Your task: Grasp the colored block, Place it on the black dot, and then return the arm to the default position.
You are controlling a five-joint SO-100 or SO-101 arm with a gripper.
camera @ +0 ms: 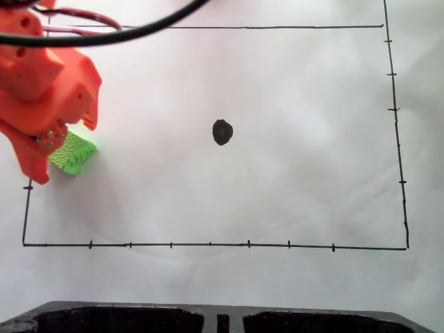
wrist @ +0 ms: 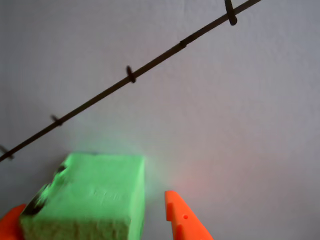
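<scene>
The white paper sheet [camera: 291, 173] takes up nearly the whole table, with a hand-drawn black border [camera: 208, 245] ticked along its sides. At the bottom edge of the fixed view sits a black tray [camera: 125, 318], and its two compartments look dark, so I cannot tell what is in them. The orange arm [camera: 41, 83] reaches in from the upper left, a black cable [camera: 125, 36] looping over it. Its gripper [wrist: 95, 215] is down at the green foam cube [wrist: 95, 195], near the left border line. In the wrist view the fingers [wrist: 182, 222] stand apart on either side of the cube, with a gap at the right one, likely lined up to close. The black dot [camera: 222, 132] lies bare at mid-sheet, well apart from the cube.
</scene>
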